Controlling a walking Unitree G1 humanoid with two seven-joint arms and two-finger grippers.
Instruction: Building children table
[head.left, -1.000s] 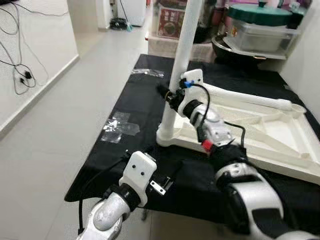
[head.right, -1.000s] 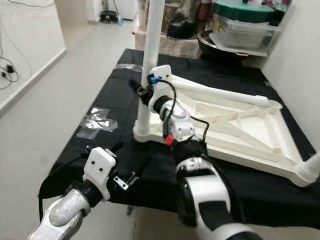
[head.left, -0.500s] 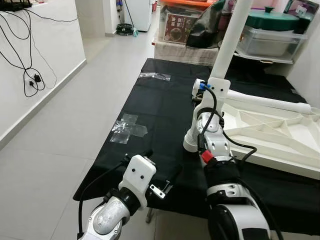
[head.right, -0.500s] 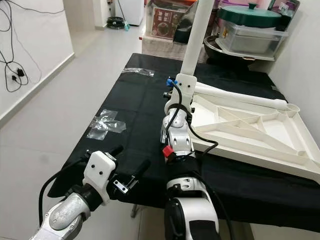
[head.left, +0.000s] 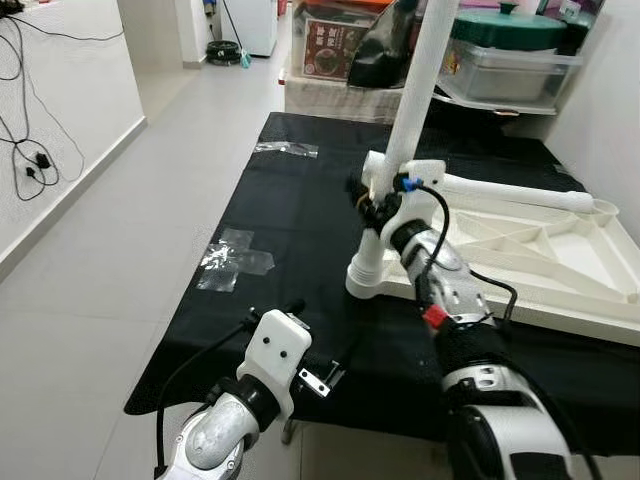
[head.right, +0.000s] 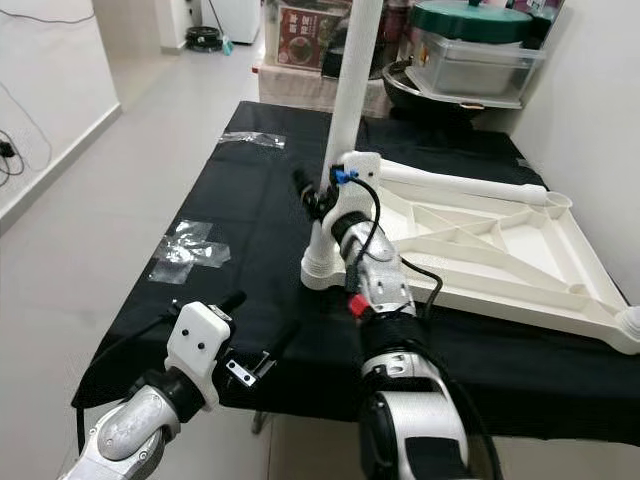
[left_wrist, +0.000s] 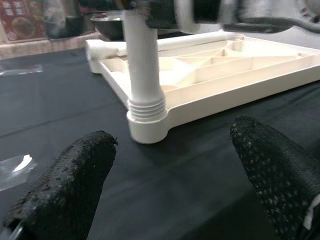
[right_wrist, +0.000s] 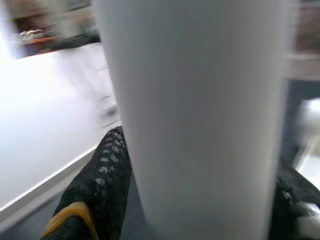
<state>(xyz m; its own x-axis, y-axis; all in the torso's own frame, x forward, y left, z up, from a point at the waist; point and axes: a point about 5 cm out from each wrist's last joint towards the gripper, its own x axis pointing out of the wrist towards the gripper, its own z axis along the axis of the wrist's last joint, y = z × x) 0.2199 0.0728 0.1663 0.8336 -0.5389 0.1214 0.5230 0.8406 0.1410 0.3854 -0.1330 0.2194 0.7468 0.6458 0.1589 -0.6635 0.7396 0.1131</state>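
Note:
A white children's table top (head.left: 545, 312) lies upside down on a black cloth (head.left: 300, 215). One white leg (head.left: 415, 90) stands upright in its near left corner socket (left_wrist: 146, 125). My right gripper (head.left: 366, 198) is shut on this leg a little above the socket; the leg (right_wrist: 195, 115) sits between the black fingers (right_wrist: 100, 185). A second white leg (head.left: 510, 190) lies along the top's far edge. My left gripper (head.left: 320, 335) hangs open with nothing in it at the cloth's front edge, its fingertips (left_wrist: 65, 185) pointing toward the socket.
Clear plastic wrappers (head.left: 235, 262) lie on the cloth's left part, and another (head.left: 290, 148) lies at the far end. Boxes and lidded containers (head.left: 510, 50) are stacked behind. Tiled floor (head.left: 120, 220) and a white wall with cables lie to the left.
The head view has swung sideways and back. My right gripper has kept its hold on the upright leg. My left gripper stays open in the same place.

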